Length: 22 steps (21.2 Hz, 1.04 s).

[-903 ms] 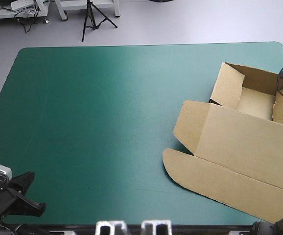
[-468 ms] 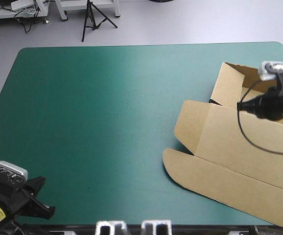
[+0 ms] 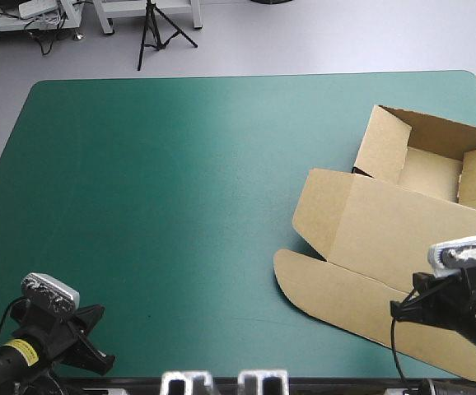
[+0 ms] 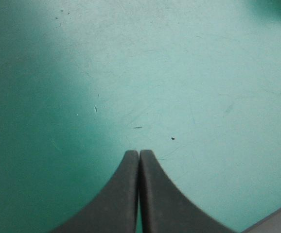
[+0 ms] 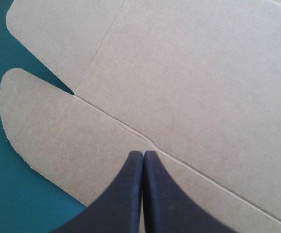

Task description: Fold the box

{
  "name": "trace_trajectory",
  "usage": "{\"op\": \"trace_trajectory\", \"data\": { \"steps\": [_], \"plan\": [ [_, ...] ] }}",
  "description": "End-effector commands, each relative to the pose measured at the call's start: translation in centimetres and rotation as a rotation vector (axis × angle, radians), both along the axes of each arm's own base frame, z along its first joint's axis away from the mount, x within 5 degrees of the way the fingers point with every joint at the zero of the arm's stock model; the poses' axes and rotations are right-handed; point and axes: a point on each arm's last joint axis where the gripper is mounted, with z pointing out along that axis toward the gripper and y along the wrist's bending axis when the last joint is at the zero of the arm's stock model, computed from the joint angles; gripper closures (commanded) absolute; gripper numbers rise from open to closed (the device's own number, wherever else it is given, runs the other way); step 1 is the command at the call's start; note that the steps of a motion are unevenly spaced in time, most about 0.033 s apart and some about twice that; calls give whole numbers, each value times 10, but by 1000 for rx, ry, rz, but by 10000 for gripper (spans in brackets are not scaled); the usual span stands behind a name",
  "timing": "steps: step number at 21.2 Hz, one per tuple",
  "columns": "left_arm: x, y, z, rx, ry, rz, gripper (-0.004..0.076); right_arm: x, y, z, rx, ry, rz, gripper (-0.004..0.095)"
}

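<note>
Two robot arms hang low over the near edge of the bench [image 3: 180, 181], one at each corner, with a half-folded brown box [image 3: 386, 230] lying on the right side of its teal-green cover [image 4: 189, 73].

The left hand [image 4: 139, 154] sits at the near left corner, pointing out across bare cover. Its two black fingers are pressed together in a single pointed arch with nothing between them. A small dark speck [image 4: 172, 139] marks the cover just ahead of the tips.

The right hand [image 5: 143, 154] sits at the near right corner, over the box. Its black fingers likewise meet at the middle and grip nothing, and the board lies beneath them rather than between them. The tips stand just short of the crease [image 5: 111, 116] that divides the lid [image 3: 403, 234] from its long front flap [image 3: 345, 296].

The box's far end is a tray [image 3: 427, 169] with walls raised, close to the far right corner of the bench. The lid lies flat, stretching from the tray toward the near edge. A rounded side flap [image 3: 320, 206] and the rounded end of the front flap point toward the middle of the bench, separated by a narrow notch. The right part of the box runs past the edge of the high view.
</note>
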Motion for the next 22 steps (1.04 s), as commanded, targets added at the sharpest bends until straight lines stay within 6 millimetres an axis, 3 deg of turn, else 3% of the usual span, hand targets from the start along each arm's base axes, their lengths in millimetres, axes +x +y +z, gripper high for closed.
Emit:
{"op": "trace_trajectory", "data": {
  "steps": [1,5,9,22],
  "plan": [
    [4,-4,10,-46,-88,-32,733,-11,2,-6,2,-101,-9,923],
    [1,-4,0,-46,-82,-29,733,-23,3,-29,9,-143,-30,925],
    [-3,-2,3,-57,-124,-27,733,-28,3,-50,8,-135,-35,925],
    [-9,0,-5,-23,-28,-34,733,-28,4,-50,9,-137,-34,926]
  ]
}}
